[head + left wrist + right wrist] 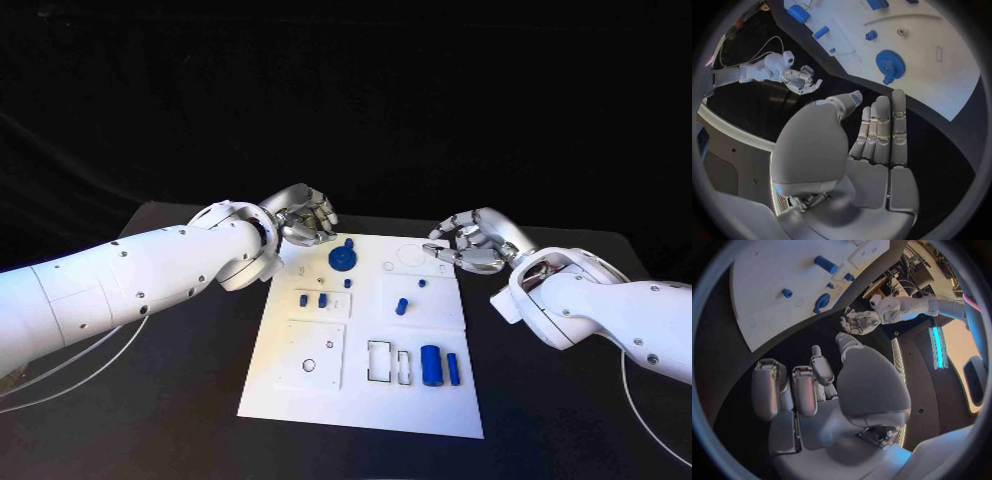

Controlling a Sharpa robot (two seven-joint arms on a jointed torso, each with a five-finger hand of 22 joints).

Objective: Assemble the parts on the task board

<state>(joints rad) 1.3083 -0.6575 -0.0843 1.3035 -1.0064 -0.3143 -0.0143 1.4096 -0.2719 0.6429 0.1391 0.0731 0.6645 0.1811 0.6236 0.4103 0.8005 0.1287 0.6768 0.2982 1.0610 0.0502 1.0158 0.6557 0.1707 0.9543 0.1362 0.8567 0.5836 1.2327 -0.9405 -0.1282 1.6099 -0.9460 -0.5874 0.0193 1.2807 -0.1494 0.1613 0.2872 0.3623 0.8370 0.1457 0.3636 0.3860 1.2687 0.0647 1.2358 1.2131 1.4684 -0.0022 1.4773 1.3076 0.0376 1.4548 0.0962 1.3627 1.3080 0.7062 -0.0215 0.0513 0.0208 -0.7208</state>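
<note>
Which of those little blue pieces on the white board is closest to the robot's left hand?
The blue gear, the round toothed piece at the task board's far end, just beside the left hand. The other blue pieces lie farther down the board.

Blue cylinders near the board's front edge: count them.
2: a thick blue cylinder and a slimmer blue cylinder lying side by side on the task board, front right. Smaller parts lie farther back.

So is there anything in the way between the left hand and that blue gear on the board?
Nothing visible. The left hand holds nothing and sits at the far edge of the task board, with the blue gear just in front of it. The left wrist view shows only dark table surface and the board's edge between the fingers and the gear.
</note>
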